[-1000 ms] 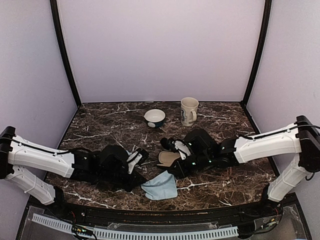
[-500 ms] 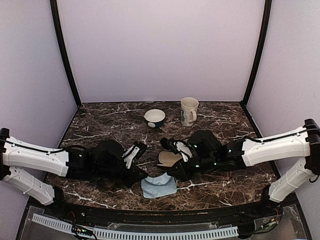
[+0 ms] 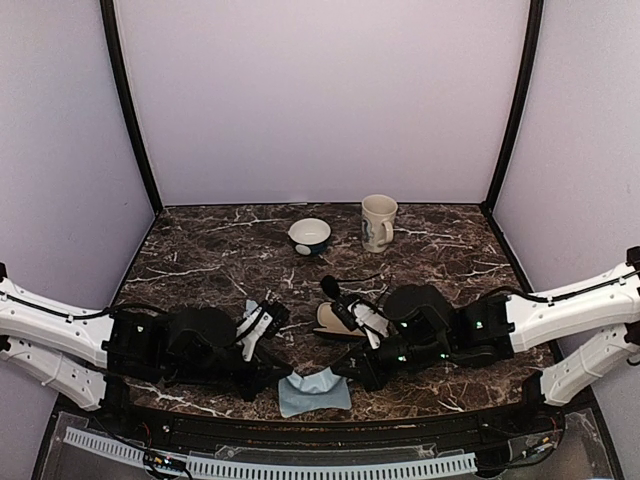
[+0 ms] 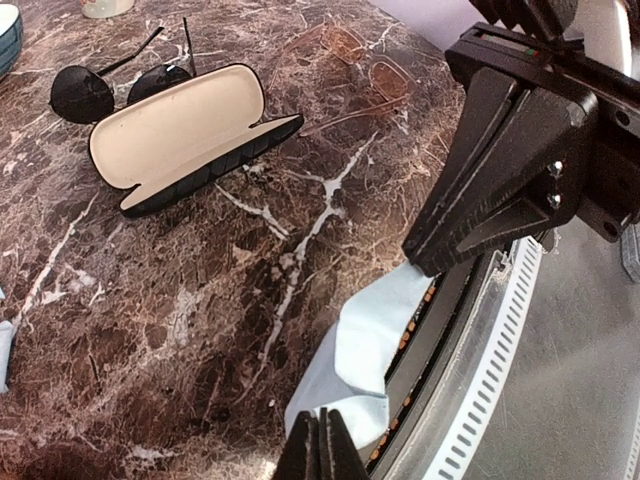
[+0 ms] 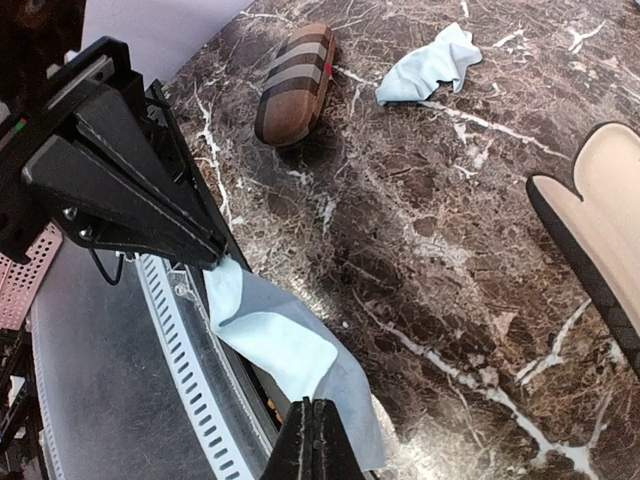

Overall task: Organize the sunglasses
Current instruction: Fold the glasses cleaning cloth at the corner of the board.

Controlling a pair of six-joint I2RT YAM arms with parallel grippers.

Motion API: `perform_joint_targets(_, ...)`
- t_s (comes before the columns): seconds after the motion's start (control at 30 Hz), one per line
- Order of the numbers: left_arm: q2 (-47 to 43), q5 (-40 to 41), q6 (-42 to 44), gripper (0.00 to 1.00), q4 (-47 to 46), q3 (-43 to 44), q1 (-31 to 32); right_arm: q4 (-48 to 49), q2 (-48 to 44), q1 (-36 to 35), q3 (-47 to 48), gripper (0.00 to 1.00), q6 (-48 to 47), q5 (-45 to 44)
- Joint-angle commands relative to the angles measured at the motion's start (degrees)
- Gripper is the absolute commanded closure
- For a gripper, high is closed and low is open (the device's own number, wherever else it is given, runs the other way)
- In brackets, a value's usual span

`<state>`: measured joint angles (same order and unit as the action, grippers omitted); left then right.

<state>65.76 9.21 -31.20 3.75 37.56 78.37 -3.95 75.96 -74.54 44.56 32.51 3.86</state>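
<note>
Both arms have pulled back toward their bases, your left gripper (image 4: 322,440) and right gripper (image 5: 313,430) each clamped on the pale blue cloth (image 4: 372,335) — the sunglasses (image 4: 82,95) lie untouched just beside the open black case (image 4: 175,135), not yet stowed.

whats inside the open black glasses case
Only bare cream lining shows in the glasses case; the sunglasses lie outside, beside it. Its other shell's inside is mostly out of sight.

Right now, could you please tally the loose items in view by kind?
Glasses: 2, dark sunglasses and a pink-tinted pair
Cases: 2, open black case and brown striped case
Blue cloths: 2
Bowl: 1
Mug: 1
Total: 8
</note>
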Motion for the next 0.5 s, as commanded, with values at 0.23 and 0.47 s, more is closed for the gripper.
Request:
perform_joint_targets(0.23, -0.2, 6.1, -4.0, 1.00, 1.4, -3.2, 2.1, -0.2, -0.7, -3.2, -3.5, 1.00, 7.8, -9.8)
perform_joint_targets(0.47, 2.4, 9.1, -2.8, 1.00, -0.6, -4.1, 0.2, -1.6, 2.0, -1.1, -2.6, 1.00, 6.9, -11.7)
